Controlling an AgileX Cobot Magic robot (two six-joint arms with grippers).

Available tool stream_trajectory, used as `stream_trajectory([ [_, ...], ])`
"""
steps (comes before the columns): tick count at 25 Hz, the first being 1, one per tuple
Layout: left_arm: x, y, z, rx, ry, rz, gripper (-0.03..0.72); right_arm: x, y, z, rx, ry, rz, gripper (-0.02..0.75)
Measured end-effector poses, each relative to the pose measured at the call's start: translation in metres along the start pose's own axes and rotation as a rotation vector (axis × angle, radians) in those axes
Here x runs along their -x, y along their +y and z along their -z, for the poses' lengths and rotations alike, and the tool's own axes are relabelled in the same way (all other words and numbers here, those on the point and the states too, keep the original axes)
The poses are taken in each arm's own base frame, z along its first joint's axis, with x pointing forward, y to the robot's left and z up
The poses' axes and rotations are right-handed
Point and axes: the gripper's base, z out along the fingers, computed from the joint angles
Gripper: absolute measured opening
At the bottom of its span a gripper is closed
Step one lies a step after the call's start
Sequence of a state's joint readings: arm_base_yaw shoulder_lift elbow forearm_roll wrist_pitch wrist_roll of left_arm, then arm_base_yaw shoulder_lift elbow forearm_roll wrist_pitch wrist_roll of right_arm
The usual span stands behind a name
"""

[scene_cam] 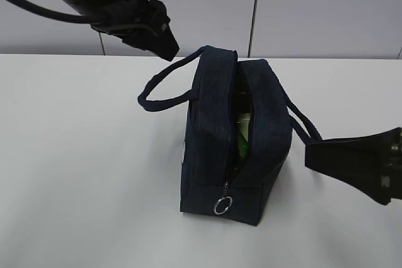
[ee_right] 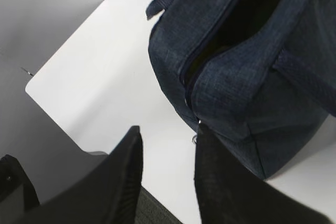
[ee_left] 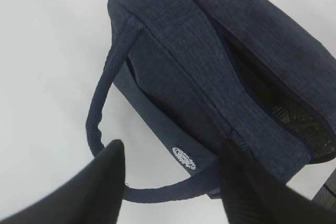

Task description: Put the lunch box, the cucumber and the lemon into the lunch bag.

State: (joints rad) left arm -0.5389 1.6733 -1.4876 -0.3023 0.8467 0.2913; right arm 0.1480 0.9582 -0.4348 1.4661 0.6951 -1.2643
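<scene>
The lunch bag is seen standing at the centre of the exterior frame on the white surface, its top zipper parted along the length and the metal ring pull hanging at the lower near end; through the gap something green is glimpsed inside, though which item it is cannot be told; the lemon is not made out. One loop handle is spread toward the left of the frame and the other toward the right. The left end effector is held in the upper left of the exterior frame, above and behind the bag; in the left wrist view its fingers are set well apart, nothing being gripped, with the handle loop lying below them. The right end effector is placed at the right edge, just beside the bag's right handle; in the right wrist view its fingers are seen with a narrow gap between them, empty, near the zipper end.
</scene>
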Motion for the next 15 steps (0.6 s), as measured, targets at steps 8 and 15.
stream_trajectory([
  [8,0.000,0.001,0.000,0.011,0.003,-0.010,0.385,-0.008,-0.016,-0.017,-0.012,0.085,-0.022,0.254],
  [15,0.000,0.001,0.000,0.014,0.004,-0.013,0.384,-0.016,-0.031,-0.033,-0.028,0.163,-0.037,0.253],
])
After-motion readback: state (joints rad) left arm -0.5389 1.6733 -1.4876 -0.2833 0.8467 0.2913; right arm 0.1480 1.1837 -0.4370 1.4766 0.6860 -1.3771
